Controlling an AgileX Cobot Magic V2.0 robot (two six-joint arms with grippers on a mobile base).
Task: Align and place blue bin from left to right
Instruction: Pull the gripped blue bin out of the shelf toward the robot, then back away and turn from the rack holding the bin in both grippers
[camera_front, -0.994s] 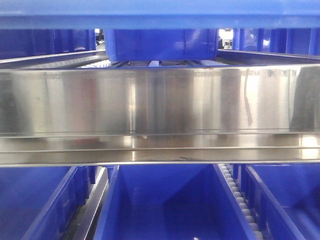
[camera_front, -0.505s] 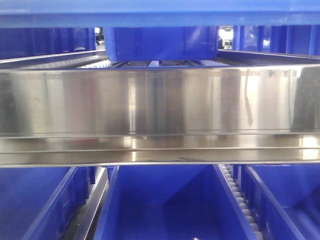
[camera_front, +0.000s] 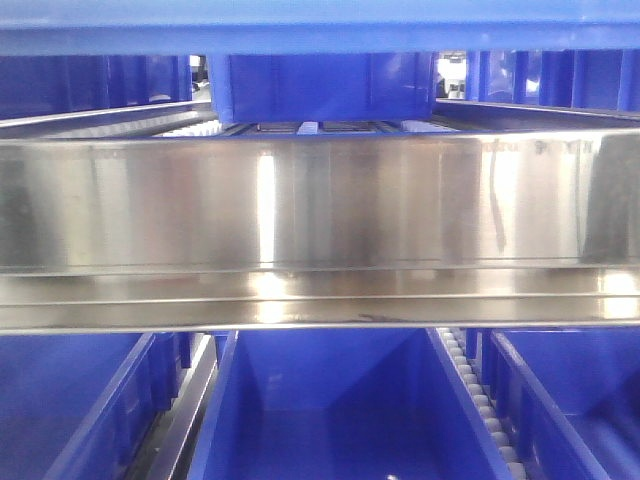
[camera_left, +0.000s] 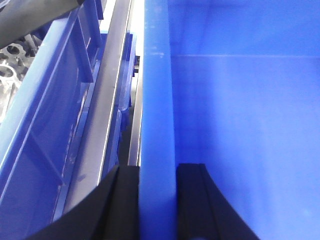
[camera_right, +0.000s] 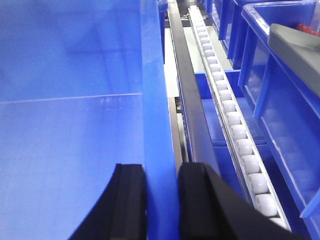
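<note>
The blue bin (camera_left: 240, 125) sat in its shelf lane, between a metal rail (camera_left: 107, 100) and a roller track (camera_right: 235, 125). The left claw (camera_left: 157, 170) was clamped over its left wall and the right claw (camera_right: 162, 167) over its right wall. Recommended: move both arms at equal pace, keeping the bin level, square to the rail and clear of the neighbouring bin (camera_left: 45, 125).

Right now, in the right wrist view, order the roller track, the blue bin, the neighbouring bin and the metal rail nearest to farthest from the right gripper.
1. blue bin, its wall clamped by the right gripper.
2. metal rail, just right of the wall.
3. roller track, right of the rail.
4. neighbouring bin, far right.
</note>
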